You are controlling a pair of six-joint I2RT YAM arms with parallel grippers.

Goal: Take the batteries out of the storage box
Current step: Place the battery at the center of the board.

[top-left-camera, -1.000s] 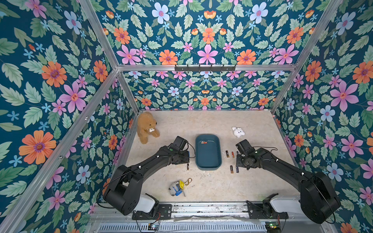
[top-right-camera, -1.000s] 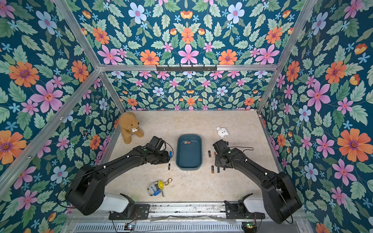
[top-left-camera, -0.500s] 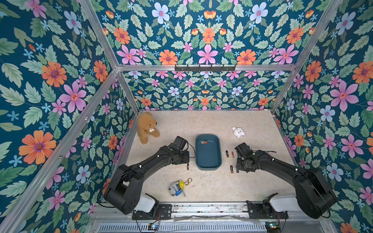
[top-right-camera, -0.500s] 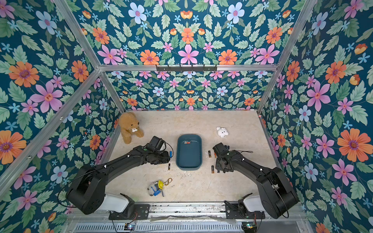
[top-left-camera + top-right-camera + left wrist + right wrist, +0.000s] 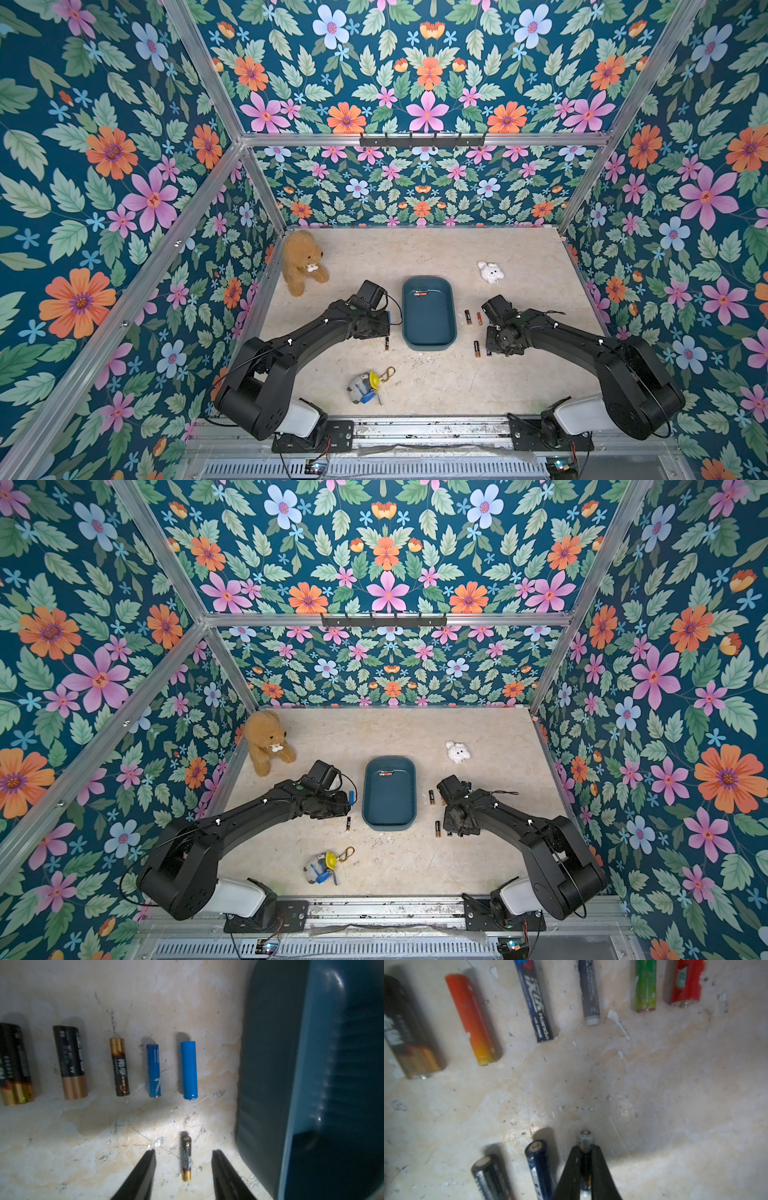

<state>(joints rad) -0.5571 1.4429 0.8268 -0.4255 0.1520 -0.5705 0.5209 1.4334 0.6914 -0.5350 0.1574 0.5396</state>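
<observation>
The right claw (image 5: 585,1150) has been drawing back toward its own base over the last second, leaving the far row of batteries for the near one. It is now clenching a slim dark battery with a pale grey tip (image 5: 586,1140) low over the pale marbled tabletop (image 5: 654,1095). A dark-blue and a dark-grey cylinder battery (image 5: 538,1163) are lying just beside it. My reading is that it is setting this cell down as the next in that near row, so one more is counting as out of the box.

The left claw (image 5: 184,1150) is not shifting at all. It is standing released, its jaws straddling a small black-and-gold battery (image 5: 185,1159) without touching it. A row of five batteries (image 5: 120,1070) is lying beyond its tips.

The shallow teal-blue plastic storage box (image 5: 430,328) is sitting between the two claws, just beside the left one. It is holding almost nothing. What looks like one thin battery with a red end (image 5: 420,293) is lying at its far end, apart from both claws. That is probably the last piece waiting.
</observation>
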